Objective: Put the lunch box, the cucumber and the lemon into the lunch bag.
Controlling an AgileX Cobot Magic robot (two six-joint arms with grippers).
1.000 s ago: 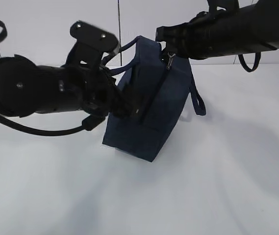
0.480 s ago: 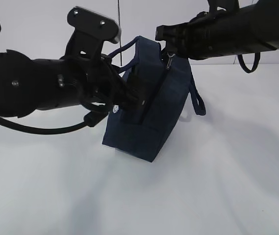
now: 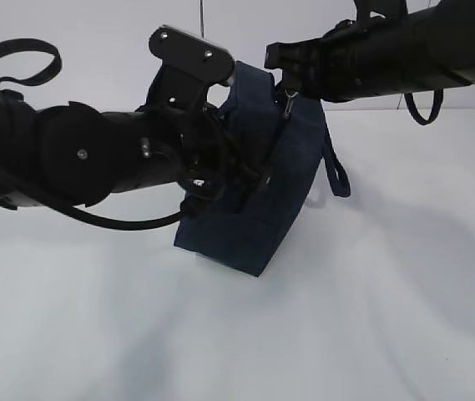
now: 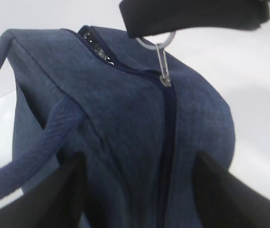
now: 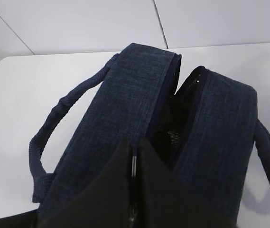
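The navy lunch bag (image 3: 258, 213) stands tilted on the white table. My right gripper (image 3: 284, 82) comes in from the upper right and is shut on the metal ring pull (image 5: 133, 164) at the bag's top; the ring pull (image 4: 156, 42) hangs from its finger in the left wrist view. The zipper gapes beyond it, showing a dark inside (image 5: 172, 126). My left gripper (image 4: 137, 190) is open, its fingers (image 4: 54, 199) over the near face of the lunch bag (image 4: 125, 118). The lunch box, cucumber and lemon are out of view.
One loop handle (image 3: 335, 171) hangs down the bag's right side and another (image 5: 54, 128) arches off its left. The white table (image 3: 371, 317) stretches in front and to the right. A strap loop (image 3: 425, 104) dangles under the right arm.
My left arm has pushed right, onto the bag's left end, so its fingers now are over the fabric. The right gripper and the bag have stayed put.
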